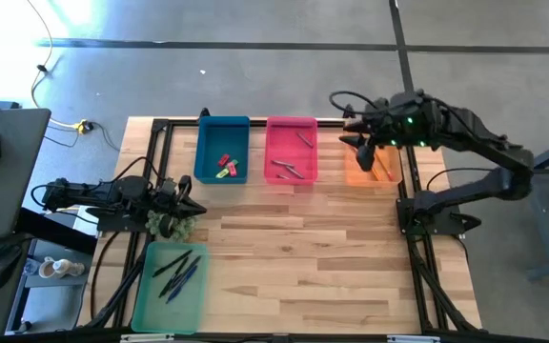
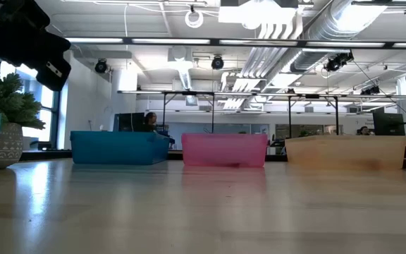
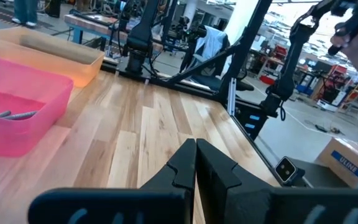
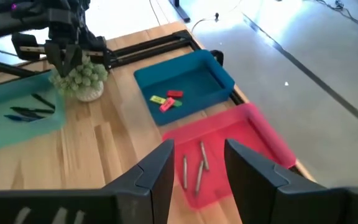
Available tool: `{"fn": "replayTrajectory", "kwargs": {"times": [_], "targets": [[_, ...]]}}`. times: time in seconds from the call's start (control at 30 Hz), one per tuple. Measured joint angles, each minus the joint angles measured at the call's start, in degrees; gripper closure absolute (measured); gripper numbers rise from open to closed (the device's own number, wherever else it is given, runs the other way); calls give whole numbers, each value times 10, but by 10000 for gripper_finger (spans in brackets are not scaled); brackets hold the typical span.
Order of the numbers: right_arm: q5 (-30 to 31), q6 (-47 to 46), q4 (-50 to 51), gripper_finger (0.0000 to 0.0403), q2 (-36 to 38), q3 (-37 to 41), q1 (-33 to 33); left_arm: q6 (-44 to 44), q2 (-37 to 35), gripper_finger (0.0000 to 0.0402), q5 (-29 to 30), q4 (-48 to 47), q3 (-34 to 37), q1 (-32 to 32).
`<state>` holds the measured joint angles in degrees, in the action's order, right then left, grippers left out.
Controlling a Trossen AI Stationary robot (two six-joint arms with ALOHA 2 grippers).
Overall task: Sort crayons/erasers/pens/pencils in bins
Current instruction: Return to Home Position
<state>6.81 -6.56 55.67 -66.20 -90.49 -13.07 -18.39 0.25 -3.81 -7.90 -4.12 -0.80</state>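
Bench [image 1: 294, 248]: four bins, landmark taken as the pink bin [image 1: 292, 150]

Blue bin [image 1: 222, 149] just beside the pink bin, on the side toward the left arm. Holds erasers [image 1: 227, 167]; four counted in the right wrist view: yellow, two red, one green, bunched together

Pink bin holds grey crayons [image 4: 194, 167]: three visible in the right wrist view, lying roughly parallel

Orange bin [image 1: 362, 168] just beside the pink bin on its other side, partly under the right arm. Orange pencils [image 1: 382, 170] inside; count not readable

Green bin [image 1: 171, 285] well apart from the pink bin, at the bench's near left corner. Dark pens [image 1: 177, 271] inside, about four or five, overlapping, exact count unclear

Small potted plant [image 1: 171, 225] between the green bin and the blue bin

Right gripper [image 1: 362, 143] hangs over the gap between the pink bin and orange bin; fingers [image 4: 248, 171] parted, nothing between them

Left gripper [image 1: 191, 204] well above the table by the plant, on the blue bin's side of the pink bin; fingers [image 3: 213, 168] pressed together, empty
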Motion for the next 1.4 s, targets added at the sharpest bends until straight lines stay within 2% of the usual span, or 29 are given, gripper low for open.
{"fn": "replayTrajectory", "kwargs": {"times": [0.33,0.7,0.8,0.93,1.1,1.4], "targets": [[-14,-51,-181,270,176,280,0,1,0,401,0,0,0,0],[-21,-98,-386,270,323,573,0,1,0,401,0,0,0,0],[-42,-114,-440,270,359,640,0,0,0,401,0,0,0,0],[-68,-135,-498,270,400,706,0,0,0,401,0,0,0,0],[-73,-157,-537,270,441,759,0,1,0,401,0,0,0,0],[-131,-178,-655,270,503,853,0,0,0,401,0,0,0,0]]}}
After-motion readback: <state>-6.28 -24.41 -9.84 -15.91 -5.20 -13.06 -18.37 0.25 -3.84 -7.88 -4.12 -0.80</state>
